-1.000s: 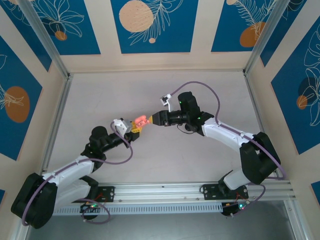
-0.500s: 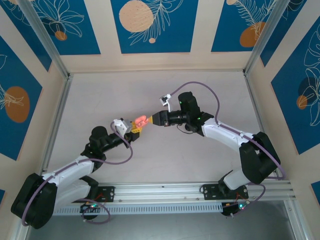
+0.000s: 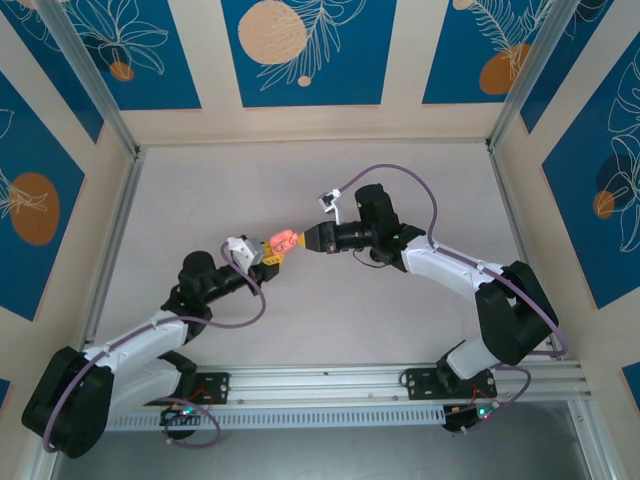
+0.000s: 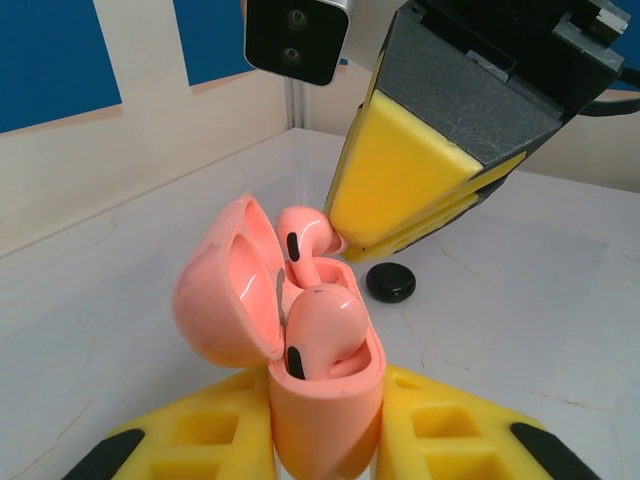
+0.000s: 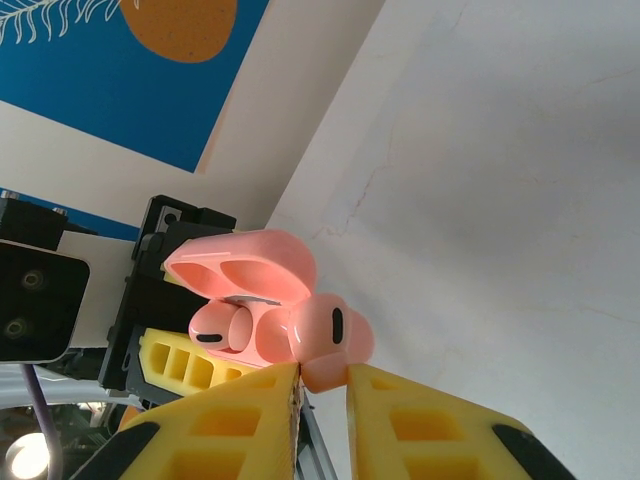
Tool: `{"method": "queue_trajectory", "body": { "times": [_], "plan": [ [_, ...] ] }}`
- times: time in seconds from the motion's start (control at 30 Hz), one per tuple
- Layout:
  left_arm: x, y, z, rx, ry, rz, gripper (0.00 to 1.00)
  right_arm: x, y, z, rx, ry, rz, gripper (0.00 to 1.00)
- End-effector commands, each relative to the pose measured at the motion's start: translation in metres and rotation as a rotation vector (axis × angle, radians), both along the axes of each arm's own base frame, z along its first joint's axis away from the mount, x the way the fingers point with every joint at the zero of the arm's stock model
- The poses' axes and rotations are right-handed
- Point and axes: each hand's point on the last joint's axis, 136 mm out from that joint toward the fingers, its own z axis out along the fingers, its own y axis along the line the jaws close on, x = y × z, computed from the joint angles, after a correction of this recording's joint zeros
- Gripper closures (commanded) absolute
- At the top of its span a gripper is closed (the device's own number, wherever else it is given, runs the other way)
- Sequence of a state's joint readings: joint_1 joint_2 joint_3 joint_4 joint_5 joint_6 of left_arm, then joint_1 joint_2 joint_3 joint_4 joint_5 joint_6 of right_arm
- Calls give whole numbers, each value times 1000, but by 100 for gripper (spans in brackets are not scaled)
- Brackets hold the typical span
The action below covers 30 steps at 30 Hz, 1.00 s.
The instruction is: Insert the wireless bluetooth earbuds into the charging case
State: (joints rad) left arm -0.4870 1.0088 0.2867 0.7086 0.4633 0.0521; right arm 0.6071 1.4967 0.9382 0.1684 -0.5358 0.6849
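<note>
My left gripper [image 4: 325, 445] is shut on the body of a salmon-pink charging case [image 4: 325, 410], held upright with its lid [image 4: 225, 285] swung open. One pink earbud [image 4: 325, 330] sits in the near slot. My right gripper [image 5: 322, 385] is shut on the head of a second pink earbud [image 5: 330, 340], whose stem rests at the case's other slot, tilted and only partly in. From above, the case [image 3: 282, 241] hangs over the table's middle between the left gripper [image 3: 268, 255] and the right gripper [image 3: 300, 240].
A small glossy black rounded object [image 4: 390, 282] lies on the white table just beyond the case, under the right gripper. Bare table [image 3: 200, 190] spreads all round, bounded by the patterned walls and metal rails.
The right arm has crept slightly left toward the case with its earbud. The left arm and case have stayed put.
</note>
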Motion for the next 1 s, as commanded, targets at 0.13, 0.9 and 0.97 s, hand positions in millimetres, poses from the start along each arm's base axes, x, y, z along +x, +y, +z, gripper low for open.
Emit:
{"method": "queue_trajectory", "body": {
  "times": [0.13, 0.9, 0.97],
  "plan": [
    [-3, -5, 17, -19, -39, -27, 77, -7, 6, 12, 18, -19, 41, 78],
    [-3, -5, 14, -15, -29, -26, 77, -13, 3, 17, 17, -37, 44, 73],
    [-3, -5, 16, -18, -33, -27, 77, -14, 2, 16, 13, -36, 38, 68]
  ]
}}
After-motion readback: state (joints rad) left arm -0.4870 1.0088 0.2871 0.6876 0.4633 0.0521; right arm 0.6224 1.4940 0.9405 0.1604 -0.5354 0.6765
